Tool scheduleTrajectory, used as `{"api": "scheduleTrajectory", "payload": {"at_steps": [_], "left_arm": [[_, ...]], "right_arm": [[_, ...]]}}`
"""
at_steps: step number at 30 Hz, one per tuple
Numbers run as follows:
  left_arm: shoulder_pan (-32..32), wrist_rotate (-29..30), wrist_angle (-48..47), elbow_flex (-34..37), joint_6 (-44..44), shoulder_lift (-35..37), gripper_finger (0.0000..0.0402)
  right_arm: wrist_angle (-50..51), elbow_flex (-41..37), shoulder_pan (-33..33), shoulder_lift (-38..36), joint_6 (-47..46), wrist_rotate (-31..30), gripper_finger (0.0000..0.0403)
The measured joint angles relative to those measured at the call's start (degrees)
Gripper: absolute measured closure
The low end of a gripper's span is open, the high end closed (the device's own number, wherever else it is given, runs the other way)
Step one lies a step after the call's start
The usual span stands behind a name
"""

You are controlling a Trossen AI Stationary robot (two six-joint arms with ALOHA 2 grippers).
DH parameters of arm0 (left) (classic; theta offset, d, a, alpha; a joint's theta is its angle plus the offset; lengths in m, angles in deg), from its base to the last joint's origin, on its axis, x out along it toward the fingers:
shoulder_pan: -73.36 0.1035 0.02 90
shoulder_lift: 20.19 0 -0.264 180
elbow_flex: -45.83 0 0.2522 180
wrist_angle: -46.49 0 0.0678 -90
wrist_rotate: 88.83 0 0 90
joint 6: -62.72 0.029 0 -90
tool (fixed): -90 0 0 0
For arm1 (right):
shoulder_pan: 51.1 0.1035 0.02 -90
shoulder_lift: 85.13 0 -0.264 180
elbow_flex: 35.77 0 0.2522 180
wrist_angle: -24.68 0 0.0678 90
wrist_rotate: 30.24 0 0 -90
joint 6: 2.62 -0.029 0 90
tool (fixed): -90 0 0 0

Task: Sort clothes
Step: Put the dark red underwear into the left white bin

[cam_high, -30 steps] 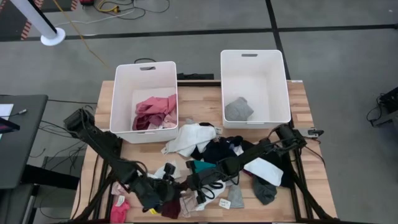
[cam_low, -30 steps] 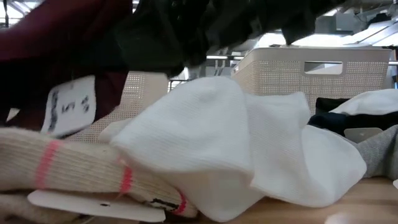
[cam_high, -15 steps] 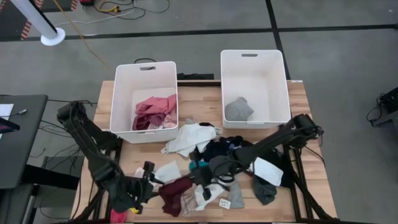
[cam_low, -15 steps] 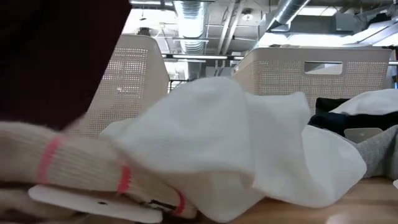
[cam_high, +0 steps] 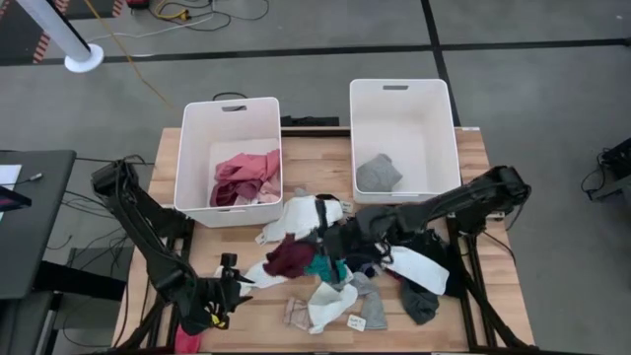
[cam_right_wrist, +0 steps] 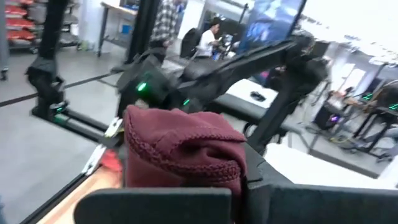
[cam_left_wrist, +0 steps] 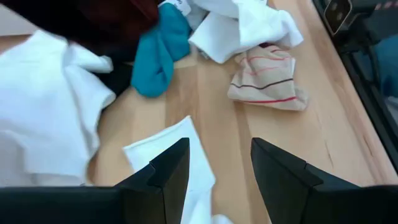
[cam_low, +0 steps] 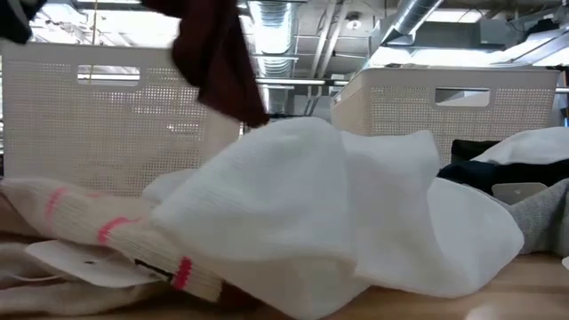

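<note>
Sitting under everything is the big wooden table [cam_high: 237, 320], and I work over it with my two dark arms. At the far side stand two white bins. The left bin [cam_high: 196, 166] has pink clothes [cam_high: 245, 177] in it, so I think that is where red and pink things go. The right bin [cam_high: 446, 138] has one grey piece [cam_high: 379, 173] lying in it.

Between the bins and the near edge lies the pile of clothes [cam_high: 340, 254] not sorted yet. I see white, black, teal and grey ones all mixed up. A cream sock with pink stripes [cam_low: 98, 227] lies near the low camera, next to a big white cloth [cam_low: 338, 204].

My right claw [cam_high: 347, 241] is up over the middle of the pile. It is shut tight on a dark red garment [cam_high: 290, 256], which hangs down from it. I hold it high so it comes free of the other clothes. I guess it should go to the left bin with the pink ones.

My left claw [cam_high: 235, 279] waits low at the near left of the table. Its fingers are partly open and hold nothing. A white cloth [cam_left_wrist: 186, 163] lies just under them.
</note>
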Motion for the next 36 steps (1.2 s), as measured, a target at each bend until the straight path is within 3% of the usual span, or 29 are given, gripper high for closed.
{"api": "scheduleTrajectory", "payload": {"at_steps": [7,14,27,36], "left_arm": [[0.5,1.0,17.1,9.0,3.7,0.0,0.0237],[1.5,2.9,26.8,13.3,7.8,0.0,0.0237],[2.7,3.5,27.6,13.6,10.5,0.0,0.0237],[2.8,3.6,27.4,13.6,10.7,0.0,0.0237]], "right_arm": [[-3.5,0.0,-4.0,-2.0,0.2,1.1,0.0400],[-5.7,2.6,-8.1,-1.7,0.2,2.5,0.0400],[-7.3,12.5,-15.8,1.8,1.2,8.1,0.0398],[-7.1,23.0,-21.1,11.5,-1.0,12.2,0.0397]]}}
